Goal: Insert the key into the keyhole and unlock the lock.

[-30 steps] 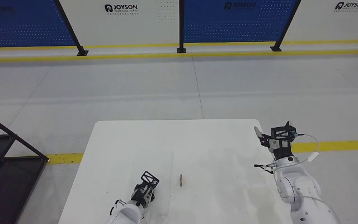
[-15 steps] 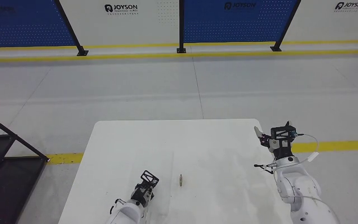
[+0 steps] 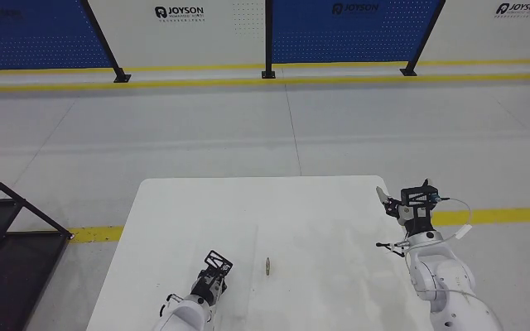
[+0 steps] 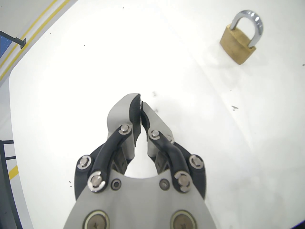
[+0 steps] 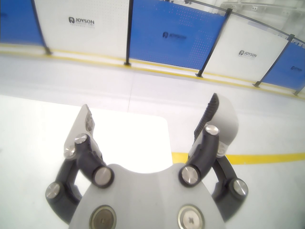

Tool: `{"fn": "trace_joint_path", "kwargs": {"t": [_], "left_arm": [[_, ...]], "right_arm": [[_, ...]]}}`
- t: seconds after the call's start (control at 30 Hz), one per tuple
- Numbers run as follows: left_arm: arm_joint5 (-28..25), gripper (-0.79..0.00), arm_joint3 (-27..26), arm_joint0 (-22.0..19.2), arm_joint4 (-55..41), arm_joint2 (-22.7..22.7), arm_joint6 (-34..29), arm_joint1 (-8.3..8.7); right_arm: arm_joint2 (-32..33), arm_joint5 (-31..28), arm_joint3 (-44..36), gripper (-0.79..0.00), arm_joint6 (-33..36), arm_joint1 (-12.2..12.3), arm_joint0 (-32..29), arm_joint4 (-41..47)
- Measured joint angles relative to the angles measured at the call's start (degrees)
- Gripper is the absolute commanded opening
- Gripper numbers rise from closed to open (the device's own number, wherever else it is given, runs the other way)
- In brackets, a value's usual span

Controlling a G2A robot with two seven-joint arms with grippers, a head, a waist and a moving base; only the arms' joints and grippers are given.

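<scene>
Brass padlock (image 4: 239, 44) with chromed shackle is set on the white table (image 4: 119, 36). The left gripper (image 4: 140, 102), closed and empty, has been shifted slightly away from it, so the approach is judged not yet begun. The right gripper (image 5: 150, 102) is held open, well apart from the padlock.

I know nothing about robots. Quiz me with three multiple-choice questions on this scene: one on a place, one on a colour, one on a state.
1. Where is the lock? A in a claw; B on the table; C on the floor.
2. Its body's colour? A blue; B red; C brass.
3. The right claw is: A open; B shut; C gripping the lock.
Answers: 1 B, it lies on the white top, apart from the left claw; 2 C, it is yellow metal; 3 A, its tips stand wide apart.
</scene>
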Motion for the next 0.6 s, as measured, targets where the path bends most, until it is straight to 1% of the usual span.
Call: {"fn": "trace_joint_path", "kwargs": {"t": [0.07, 0.17, 0.27, 0.3, 0.37, 0.4, 0.47, 0.5, 0.6], "left_arm": [[-0.6, -0.785, -1.6, 1.0, -1.1, -0.8, 1.7, 0.14], [-2.7, -0.785, -4.7, 3.2, -3.5, -2.8, 7.1, 0.51], [-6.7, -0.785, -6.2, 6.0, -6.8, -5.9, 17.3, 1.07], [-8.6, -0.785, -6.1, 7.2, -8.5, -7.2, 21.8, 1.29], [-11.8, -0.785, -5.4, 8.7, -11.1, -9.2, 28.7, 1.61], [-13.8, -0.785, -4.6, 9.5, -12.6, -10.6, 33.3, 1.79], [-17.1, -0.785, -2.9, 10.3, -15.4, -12.2, 39.9, 2.01], [-19.6, -0.785, -1.6, 10.6, -17.1, -13.2, 44.1, 2.16], [-25.6, -0.785, 1.8, 11.0, -19.9, -15.4, 52.7, 2.55]], "right_arm": [[0.0, 0.0, 0.0, 0.000, 0.0, 0.0, 0.0, 0.0], [0.0, 0.0, 0.0, 0.000, 0.0, 0.0, 0.0, 0.0], [0.0, 0.0, 0.0, 0.000, 0.0, 0.0, 0.0, 0.0], [0.1, 0.0, 0.0, 0.000, -0.1, 0.0, 0.0, 0.1], [0.6, -0.1, -0.2, 0.000, -0.8, 0.0, -0.4, 0.6], [0.8, -0.1, -0.6, 0.000, -1.3, -0.1, -1.0, 0.4], [0.3, -0.4, -1.7, 0.000, -1.8, -0.1, -2.0, -1.1], [-0.5, -1.2, -2.6, 0.000, -1.8, -0.1, -2.7, -2.7], [-3.0, -4.4, -4.9, 0.000, -1.8, 0.1, -4.5, -8.6]]}}
